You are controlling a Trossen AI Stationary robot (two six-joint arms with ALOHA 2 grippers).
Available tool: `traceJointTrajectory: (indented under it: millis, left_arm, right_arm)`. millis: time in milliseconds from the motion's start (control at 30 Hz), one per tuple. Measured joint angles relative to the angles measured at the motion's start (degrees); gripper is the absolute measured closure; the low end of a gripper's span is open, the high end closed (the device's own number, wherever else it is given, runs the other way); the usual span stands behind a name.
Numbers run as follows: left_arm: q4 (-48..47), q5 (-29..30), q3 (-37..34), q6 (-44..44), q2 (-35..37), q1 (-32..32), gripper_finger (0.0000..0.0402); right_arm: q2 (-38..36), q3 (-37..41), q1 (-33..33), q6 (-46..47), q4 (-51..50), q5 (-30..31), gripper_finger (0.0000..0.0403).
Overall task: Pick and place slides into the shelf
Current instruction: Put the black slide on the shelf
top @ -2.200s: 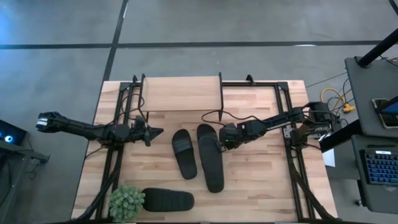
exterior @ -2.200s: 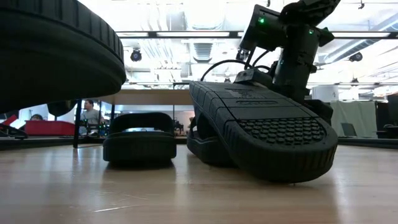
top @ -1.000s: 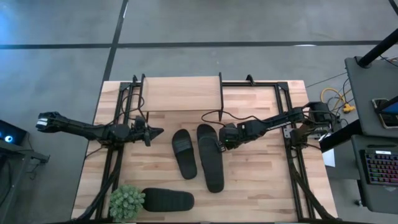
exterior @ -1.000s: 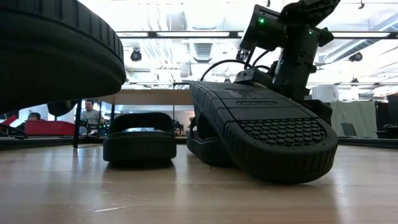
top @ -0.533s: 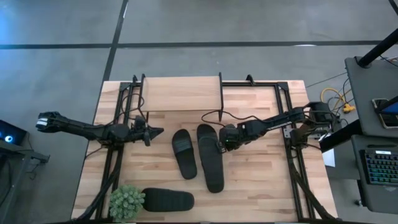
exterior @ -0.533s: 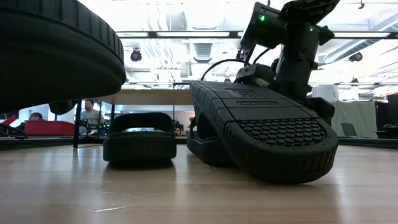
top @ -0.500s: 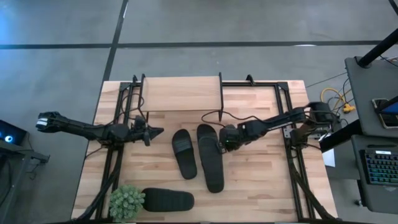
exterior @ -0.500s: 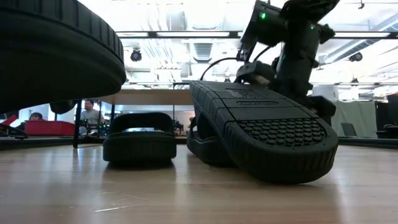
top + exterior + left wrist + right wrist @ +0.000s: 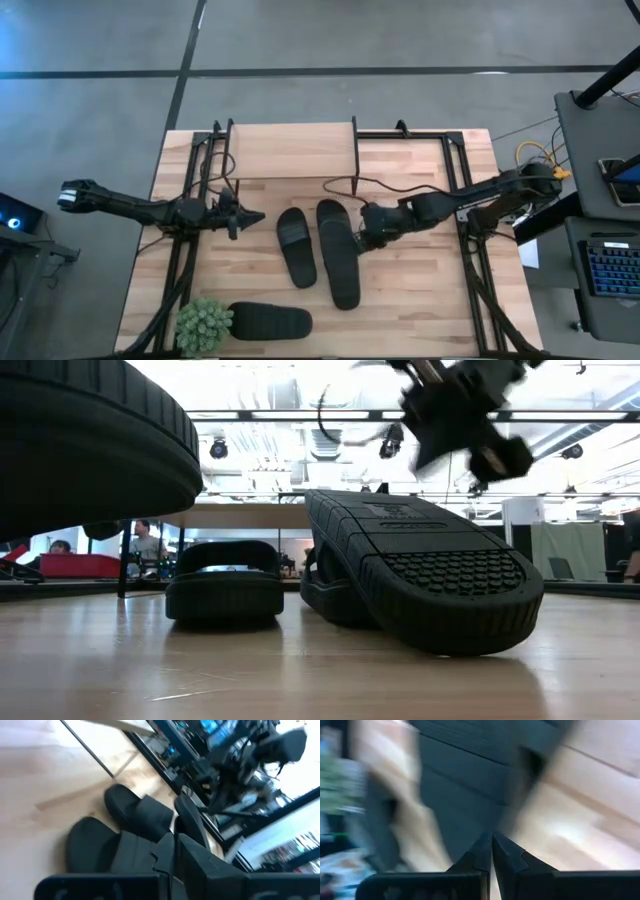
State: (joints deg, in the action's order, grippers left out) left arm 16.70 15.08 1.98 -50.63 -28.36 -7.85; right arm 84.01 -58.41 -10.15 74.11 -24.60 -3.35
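The right tool point(image 9: 362, 238), fingers together and holding nothing, sits just beside the tilted slide point(image 9: 337, 252) at mid-worktop, whose long axis runs front to back toward the shelf point(image 9: 292, 150) at the far edge, the right arm being nearer.

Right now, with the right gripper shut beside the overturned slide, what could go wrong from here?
1. The right gripper is shut and holds nothing, so it may only shove the overturned slide into the upright slide close beside it.
2. The overturned slide lies sole up and tilted, which may make a clean grasp hard.
3. The third slide lies against the plant, which a pick there could knock.
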Motion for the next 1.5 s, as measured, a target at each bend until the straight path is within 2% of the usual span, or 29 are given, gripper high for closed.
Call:
traceJointTrajectory:
  millis: [100,200,400,533,767,1033,1233,1500]
  left_arm:
    - [0.9,-3.1,0.0,0.0,-0.3,0.0,0.0391]
    - [2.6,-5.7,0.0,0.0,-0.5,0.0,0.0391]
    - [3.3,-6.3,0.0,0.2,-0.9,0.0,0.0391]
    - [4.5,-6.4,0.0,0.2,-1.2,-0.1,0.0391]
    - [5.6,-8.9,0.0,0.1,-1.2,-0.1,0.0391]
    - [5.3,-16.0,0.0,0.1,-2.0,-0.1,0.0391]
    - [5.2,-16.3,0.0,0.2,-2.0,-0.1,0.0391]
    - [5.2,-16.3,0.0,0.2,-2.3,-0.1,0.0391]
  right_arm:
    - [0.9,-3.0,0.0,-0.2,3.9,2.3,0.0394]
    - [3.8,-7.3,0.0,-2.0,3.7,5.2,0.0394]
    - [13.3,-19.3,0.7,-12.2,3.6,4.3,0.0394]
    - [20.9,-29.8,0.7,-22.8,-3.7,3.0,0.0394]
    - [33.6,-49.4,0.8,-38.4,-26.1,3.5,0.0394]
    - [44.6,-68.1,0.8,-52.4,-38.9,9.0,0.0394]
    - [50.4,-75.5,0.8,-59.5,-48.0,11.0,0.0394]
    - [52.7,-75.9,0.8,-61.6,-54.0,11.1,0.0394]
